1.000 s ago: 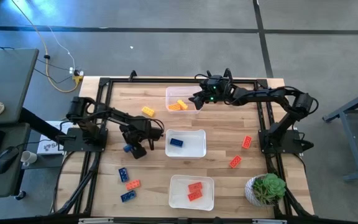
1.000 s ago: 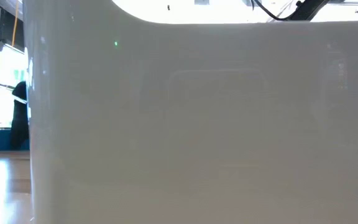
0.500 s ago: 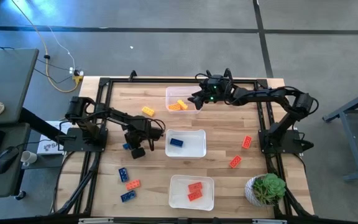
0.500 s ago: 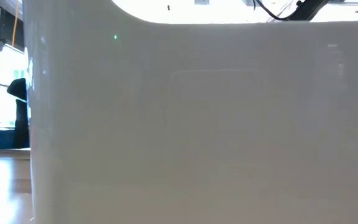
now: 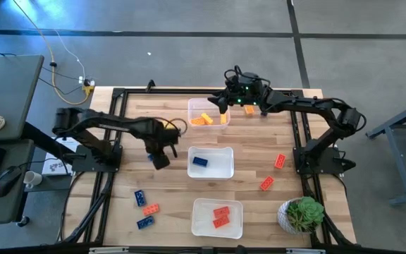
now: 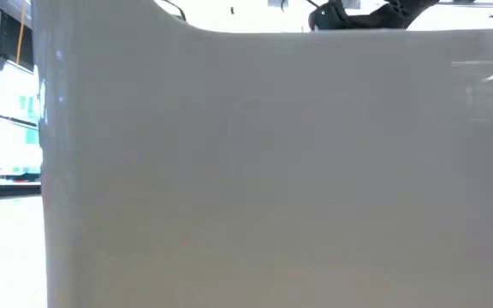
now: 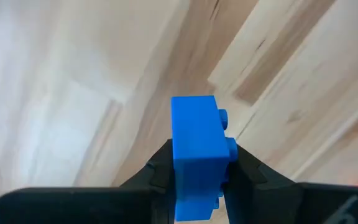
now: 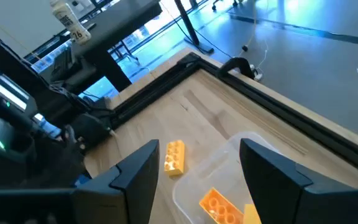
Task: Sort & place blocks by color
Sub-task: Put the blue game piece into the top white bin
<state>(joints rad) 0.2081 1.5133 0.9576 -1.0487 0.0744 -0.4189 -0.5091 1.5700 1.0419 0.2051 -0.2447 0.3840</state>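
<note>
1. The left gripper (image 5: pixel 159 156) is clenched on a blue brick (image 7: pixel 197 149). It hangs over the wooden table (image 5: pixel 259 219), just beside the left wall of the middle tub (image 5: pixel 225 169). That tub already has one blue brick inside (image 5: pixel 200 161), so I think this brick is being taken there to join it.

2. The right gripper (image 5: pixel 220 104) hangs over the far tub (image 5: pixel 193 107), near the table's far edge. Its fingers (image 8: pixel 135 180) are spread apart and hold nothing. Yellow-orange bricks (image 5: pixel 204 119) lie in that tub, so each color seems to get its own tub.

3. The near tub (image 5: pixel 197 226) holds red bricks (image 5: pixel 221 216).

4. Some bricks still wait on the table: two blue ones and a red one by the near left corner (image 5: pixel 145 209), two red ones toward the right edge (image 5: pixel 273 171), and two yellow-orange bricks (image 8: pixel 174 157) just beside the far tub.

5. The bricks are hard, shiny plastic with little round bumps. The tubs are see-through plastic boxes with rounded corners. The table is pale wood with long boards and a black metal frame.
</note>
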